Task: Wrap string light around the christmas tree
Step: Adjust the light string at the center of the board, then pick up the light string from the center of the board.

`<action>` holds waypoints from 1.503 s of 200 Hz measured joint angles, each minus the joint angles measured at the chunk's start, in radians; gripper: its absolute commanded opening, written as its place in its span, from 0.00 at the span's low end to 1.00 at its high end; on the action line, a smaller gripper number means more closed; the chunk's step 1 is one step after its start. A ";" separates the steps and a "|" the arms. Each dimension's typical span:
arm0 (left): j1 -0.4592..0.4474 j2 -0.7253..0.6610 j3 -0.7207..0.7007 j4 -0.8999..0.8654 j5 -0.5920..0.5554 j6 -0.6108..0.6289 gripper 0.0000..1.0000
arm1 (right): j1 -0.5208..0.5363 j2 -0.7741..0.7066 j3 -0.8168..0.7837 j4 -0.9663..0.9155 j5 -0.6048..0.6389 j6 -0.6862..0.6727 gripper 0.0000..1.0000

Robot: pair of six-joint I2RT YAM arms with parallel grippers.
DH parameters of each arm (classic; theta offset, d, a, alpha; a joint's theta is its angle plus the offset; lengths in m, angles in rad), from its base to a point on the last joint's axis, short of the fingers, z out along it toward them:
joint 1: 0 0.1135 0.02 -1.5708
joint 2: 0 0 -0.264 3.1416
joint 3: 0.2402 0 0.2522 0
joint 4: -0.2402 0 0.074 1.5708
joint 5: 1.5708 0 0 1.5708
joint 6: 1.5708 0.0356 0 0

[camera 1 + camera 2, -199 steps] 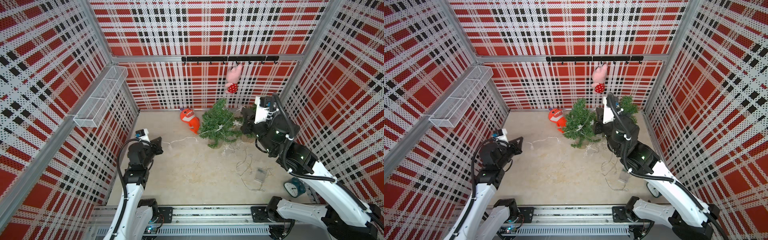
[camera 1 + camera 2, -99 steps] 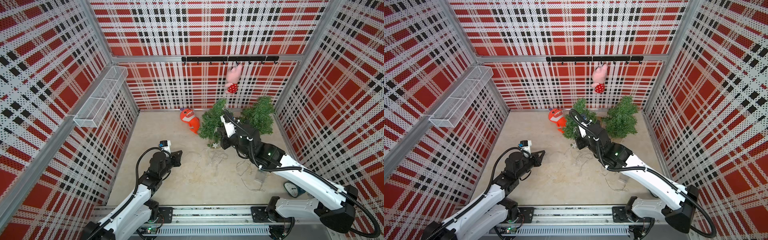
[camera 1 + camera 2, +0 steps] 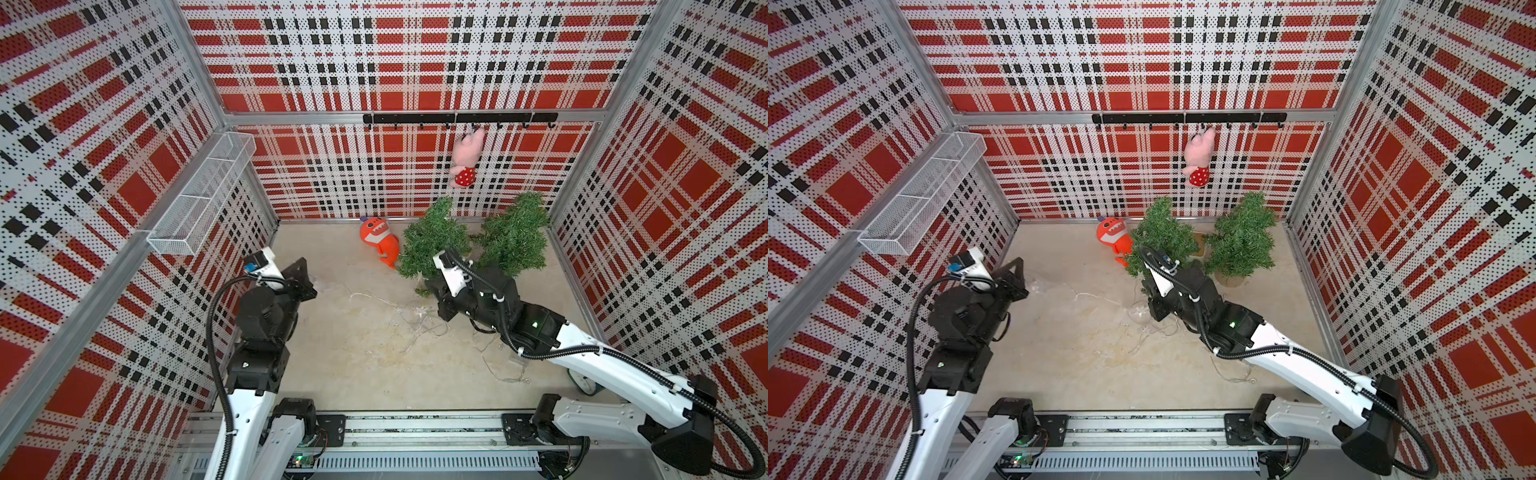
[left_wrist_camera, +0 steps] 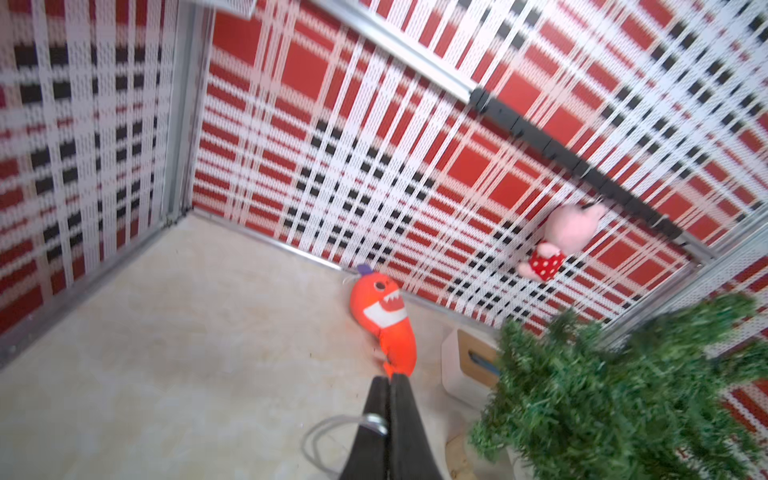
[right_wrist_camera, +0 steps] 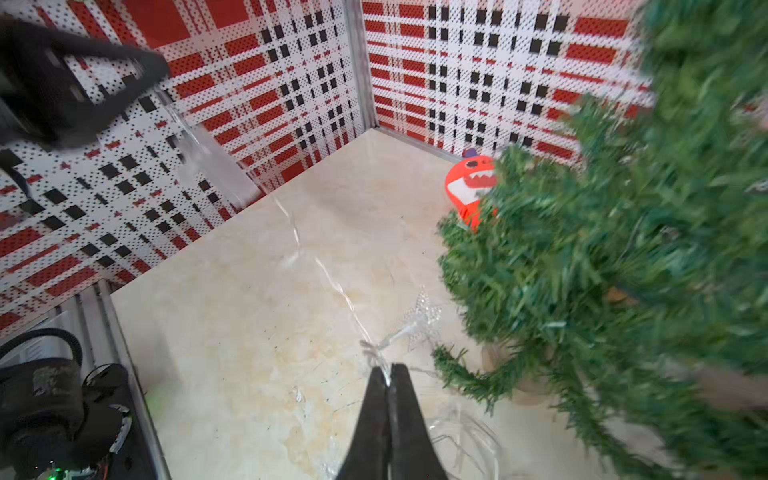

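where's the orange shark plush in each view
top view: orange shark plush by the back wall, just left of the closest christmas tree
top view: orange shark plush in the same spot beside that christmas tree
left wrist: orange shark plush just beyond the shut left hand
right wrist: orange shark plush half hidden behind the christmas tree
shared landmark: that christmas tree

- Beige marbled tabletop (image 3: 353, 365), a bit scuffed and stained.
- Back by the wall: orange shark plush (image 3: 379, 241) lying flat, tail right up against the christmas tree (image 3: 434, 239).
- Second tree (image 3: 515, 237) just beside that one, in a small round pot.
- White box (image 4: 461, 365) with a wooden face, tucked between the two.
- String light (image 3: 415, 320) sprawled in a loose tangle mid-table, clear star (image 5: 422, 316) near the tree's base.
- Teal clock (image 3: 586, 384) front right, mostly hidden.
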 measured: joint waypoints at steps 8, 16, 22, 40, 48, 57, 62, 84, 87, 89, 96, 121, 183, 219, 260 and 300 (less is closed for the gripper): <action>0.015 0.026 0.072 -0.012 0.026 0.016 0.03 | 0.001 -0.024 -0.097 0.035 0.002 0.009 0.13; 0.021 0.061 0.151 -0.029 0.052 0.037 0.03 | 0.001 -0.032 -0.172 0.049 0.011 0.028 0.22; 0.021 0.085 0.206 -0.036 0.070 0.051 0.03 | 0.001 -0.027 -0.214 0.053 0.025 0.038 0.29; 0.021 0.164 0.366 -0.063 0.122 0.086 0.02 | 0.001 -0.005 -0.284 0.063 0.055 0.054 0.42; 0.018 0.190 0.421 -0.068 0.143 0.095 0.02 | 0.001 -0.001 -0.298 0.078 0.063 0.065 0.47; 0.010 0.220 0.476 -0.076 0.162 0.103 0.02 | 0.000 -0.001 -0.302 0.099 0.064 0.072 0.51; 0.003 0.235 0.501 -0.078 0.171 0.108 0.02 | 0.001 0.000 -0.301 0.116 0.062 0.074 0.52; -0.060 0.295 0.590 -0.099 0.198 0.123 0.02 | 0.005 0.040 -0.264 0.180 0.033 0.078 0.52; -0.068 0.301 0.599 -0.101 0.201 0.124 0.02 | 0.005 0.049 -0.257 0.189 0.028 0.077 0.52; -0.076 0.307 0.606 -0.103 0.203 0.126 0.02 | 0.007 0.057 -0.252 0.197 0.022 0.078 0.52; -0.095 0.323 0.626 -0.108 0.207 0.129 0.02 | 0.012 0.084 -0.236 0.224 0.007 0.078 0.52; -0.148 0.369 0.686 -0.122 0.208 0.134 0.02 | 0.061 0.193 -0.215 0.367 -0.056 0.075 0.57; -0.166 0.420 0.808 -0.132 0.212 0.133 0.01 | 0.124 0.472 -0.262 0.802 -0.177 0.063 0.86; -0.174 0.441 0.846 -0.132 0.226 0.130 0.01 | 0.126 0.639 -0.151 0.884 -0.196 0.047 0.87; -0.178 0.464 0.880 -0.135 0.230 0.130 0.01 | 0.130 0.811 0.069 0.928 -0.153 0.043 0.76; -0.177 0.465 0.891 -0.138 0.229 0.130 0.00 | 0.130 0.889 0.116 0.990 -0.064 0.044 0.29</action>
